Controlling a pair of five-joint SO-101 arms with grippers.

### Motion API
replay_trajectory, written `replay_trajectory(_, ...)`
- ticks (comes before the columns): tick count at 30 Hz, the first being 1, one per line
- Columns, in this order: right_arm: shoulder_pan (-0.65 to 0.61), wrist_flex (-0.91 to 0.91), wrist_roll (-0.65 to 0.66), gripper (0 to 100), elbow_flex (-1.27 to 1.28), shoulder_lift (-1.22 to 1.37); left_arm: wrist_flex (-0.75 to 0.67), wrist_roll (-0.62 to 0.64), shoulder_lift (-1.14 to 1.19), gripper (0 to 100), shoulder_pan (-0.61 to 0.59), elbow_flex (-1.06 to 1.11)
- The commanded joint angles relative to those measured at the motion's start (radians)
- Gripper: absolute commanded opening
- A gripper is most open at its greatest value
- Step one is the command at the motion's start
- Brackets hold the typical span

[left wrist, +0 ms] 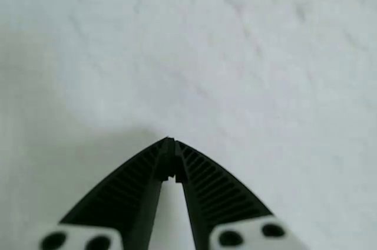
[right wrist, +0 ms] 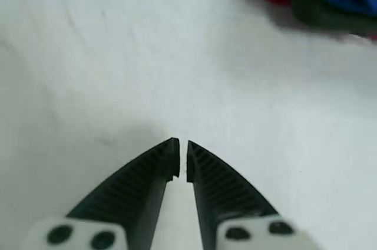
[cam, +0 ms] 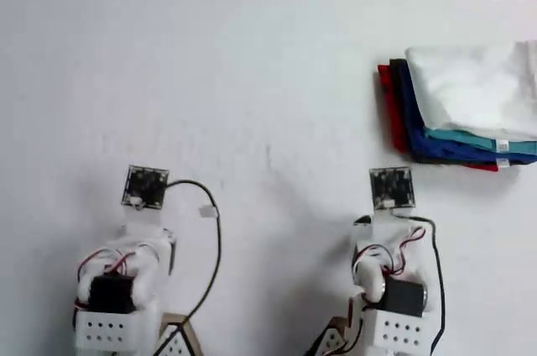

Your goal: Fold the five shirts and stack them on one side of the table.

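- A stack of folded cloth shirts (cam: 461, 112) lies on the right-hand side of the white counter (cam: 252, 79) and runs off the frame's right edge.
- Five layers can be counted in the high view. A white shirt (cam: 478, 87) lies on top, with a teal shirt (cam: 470, 136), a blue shirt (cam: 419, 121), a black shirt (cam: 396, 66) and a red shirt (cam: 386, 100) stepped out beneath it.
- The right arm (cam: 390, 289) is the nearer one. The stack lies ahead of it and off to its right, apart from it, with bare counter between.
- The left arm (cam: 117, 289) sits well apart from the stack, on the far side of the right arm.
- The stack's long axis appears to run across the counter, and its stepped folded edges face the middle of the table.
- The left gripper (left wrist: 169, 144) is closed with its tips meeting, holds nothing, and has bare counter beneath it.
- The right gripper (right wrist: 179, 147) is all but closed, with a thin slit between its tips, and is empty.
- The right wrist view catches the red, black and blue edges at one corner. The high view alone gives the white and teal layers and the full count.
- With five layers stacked, the folding looks finished. Any tidying would fall to the right arm.
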Motion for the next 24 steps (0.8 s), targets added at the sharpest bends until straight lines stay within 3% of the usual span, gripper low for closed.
replay_trajectory(1, -0.007, 0.016, -0.081, 3.3, 0.012, -0.005, -0.018, 0.008, -0.025, 3, 0.012, 0.022)
replay_trajectory(8, -0.007, 0.133, -0.091, 3.1, 0.009, -0.005, -0.018, 0.008, -0.025, 3, 0.012, 0.022)
replay_trajectory(24, -0.002, 0.128, -0.091, 3.1, 0.009, -0.005, -0.018, 0.009, -0.025, 3, 0.014, 0.022)
